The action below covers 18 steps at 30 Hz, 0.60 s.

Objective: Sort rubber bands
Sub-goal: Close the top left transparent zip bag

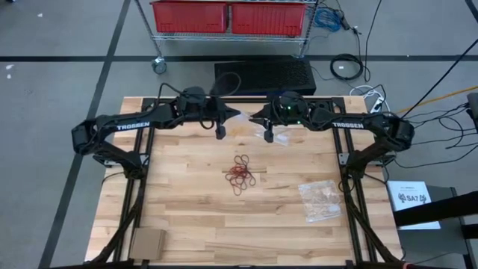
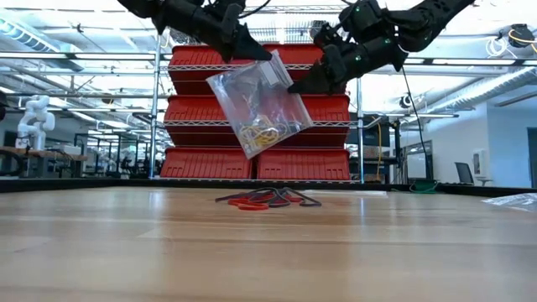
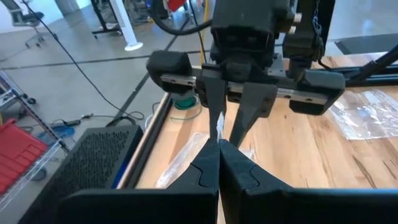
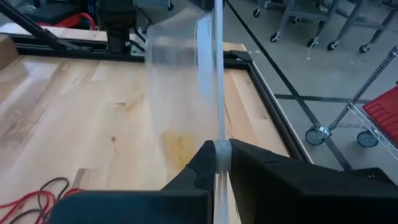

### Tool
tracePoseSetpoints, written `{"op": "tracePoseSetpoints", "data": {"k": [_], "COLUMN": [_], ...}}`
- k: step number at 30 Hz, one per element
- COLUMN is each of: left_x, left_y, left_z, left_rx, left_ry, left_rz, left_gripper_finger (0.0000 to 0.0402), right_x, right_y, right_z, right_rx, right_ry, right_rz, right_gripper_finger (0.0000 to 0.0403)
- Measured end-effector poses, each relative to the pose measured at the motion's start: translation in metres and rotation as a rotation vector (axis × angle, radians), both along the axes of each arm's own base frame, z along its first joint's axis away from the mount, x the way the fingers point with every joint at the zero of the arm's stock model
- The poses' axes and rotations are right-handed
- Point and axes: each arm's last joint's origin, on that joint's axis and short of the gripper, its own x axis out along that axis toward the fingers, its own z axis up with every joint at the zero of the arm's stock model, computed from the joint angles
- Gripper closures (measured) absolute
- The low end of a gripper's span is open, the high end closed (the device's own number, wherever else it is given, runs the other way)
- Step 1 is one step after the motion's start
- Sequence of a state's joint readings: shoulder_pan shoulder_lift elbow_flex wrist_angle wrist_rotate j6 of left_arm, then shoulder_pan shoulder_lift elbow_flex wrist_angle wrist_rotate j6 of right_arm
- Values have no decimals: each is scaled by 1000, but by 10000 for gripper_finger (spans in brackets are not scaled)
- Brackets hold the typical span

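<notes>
A clear plastic bag [image 2: 258, 99] with yellowish-tan rubber bands [image 2: 263, 132] in its lower corner hangs tilted in the air over the table's far middle. My left gripper [image 2: 256, 52] and my right gripper [image 2: 295, 86] are both shut on the bag, facing each other. In the high view the two grippers meet at the bag [image 1: 246, 128]. A loose pile of red and dark rubber bands [image 1: 241, 173] lies on the table's middle, below and nearer than the bag. My left gripper pinches the bag's topmost corner [image 2: 248, 60] between its two shut fingers [image 3: 205, 168]. It comes from the table's left, slanting down. The bag hangs below, clear of the table. My right gripper pinches the bag's right side edge partway down between its two fingers [image 4: 202, 163]. It comes from the table's right, slanting down. The film runs away from the fingers toward the other arm, and the bag is lifted clear.
A second clear plastic bag [image 1: 321, 200] lies flat on the table's right side. A small cardboard box [image 1: 147, 243] sits at the near left corner. Red bins on a wire rack [image 1: 228, 16] stand beyond the far edge.
</notes>
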<state>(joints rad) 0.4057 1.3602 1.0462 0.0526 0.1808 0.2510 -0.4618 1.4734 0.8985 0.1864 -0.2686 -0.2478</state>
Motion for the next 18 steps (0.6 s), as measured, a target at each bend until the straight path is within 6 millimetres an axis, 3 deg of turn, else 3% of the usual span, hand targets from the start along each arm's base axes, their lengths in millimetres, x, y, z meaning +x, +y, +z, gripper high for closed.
{"op": "tracePoseSetpoints", "data": {"k": [18], "left_x": [-6], "left_y": [5], "left_z": [1], "left_rx": [17], "left_ry": [20], "left_rz": [37], "left_gripper_finger": [401], "right_x": [-4], "right_y": [4], "right_z": [-12], "right_rx": [76], "right_ry": [108], "right_rz": [-11], "right_gripper_finger": [391]}}
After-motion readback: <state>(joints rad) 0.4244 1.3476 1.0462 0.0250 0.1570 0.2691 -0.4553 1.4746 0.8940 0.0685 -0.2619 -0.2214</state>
